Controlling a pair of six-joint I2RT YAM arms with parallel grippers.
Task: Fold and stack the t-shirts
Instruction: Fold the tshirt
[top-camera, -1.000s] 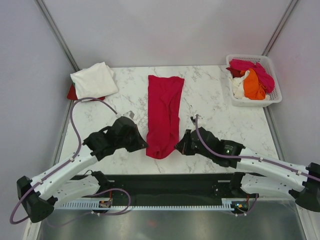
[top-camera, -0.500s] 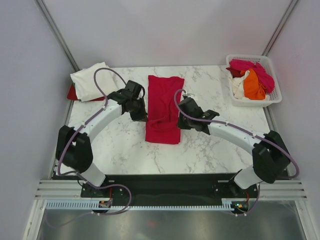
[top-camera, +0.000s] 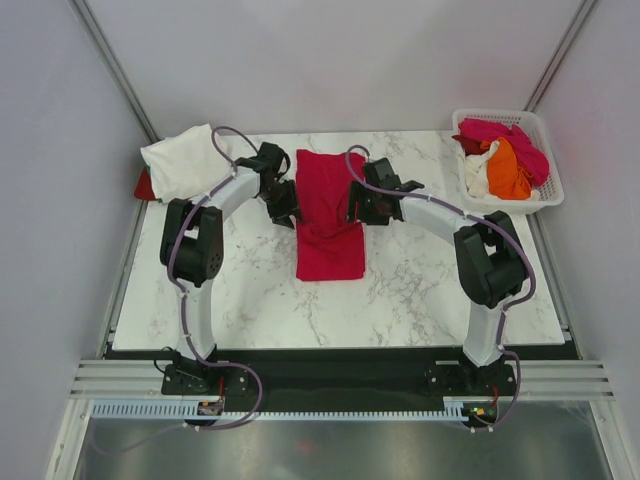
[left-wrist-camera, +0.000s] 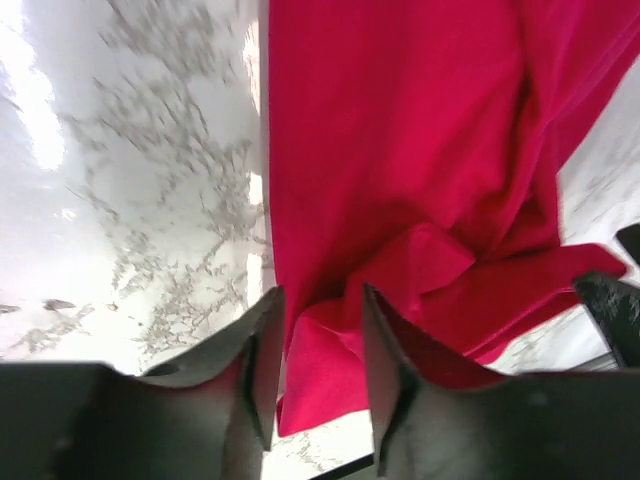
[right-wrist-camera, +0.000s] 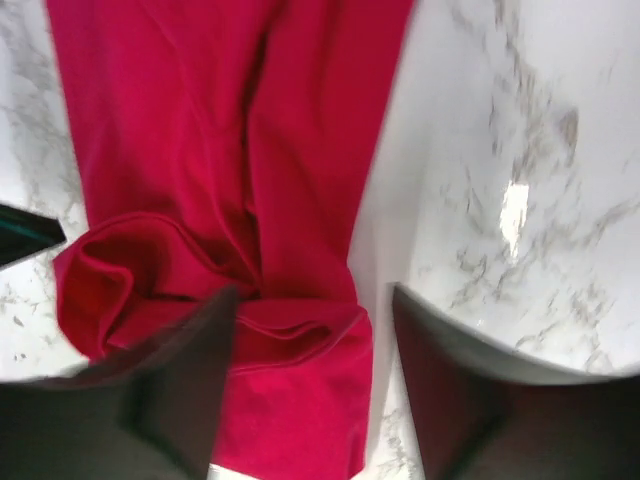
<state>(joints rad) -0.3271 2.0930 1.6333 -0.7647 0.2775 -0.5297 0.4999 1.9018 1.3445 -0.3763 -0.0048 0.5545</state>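
Releasing the red t-shirt (top-camera: 328, 225) at surface (top-camera: 430, 285) centre, near half just folded far-ward (hem bunching slightly); opening left tool (top-camera: 287, 210) narrowly, right tool (top-camera: 356, 210) wide, neither gripping. Completing one fold.

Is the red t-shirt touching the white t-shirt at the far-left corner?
Apart. The top view shows bare table between the red t-shirt and the white t-shirt.

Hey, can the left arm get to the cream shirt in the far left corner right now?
Probably yes. The cream shirt lies uncovered, with bare table between it and the left claw, which hangs open at the red shirt's edge.
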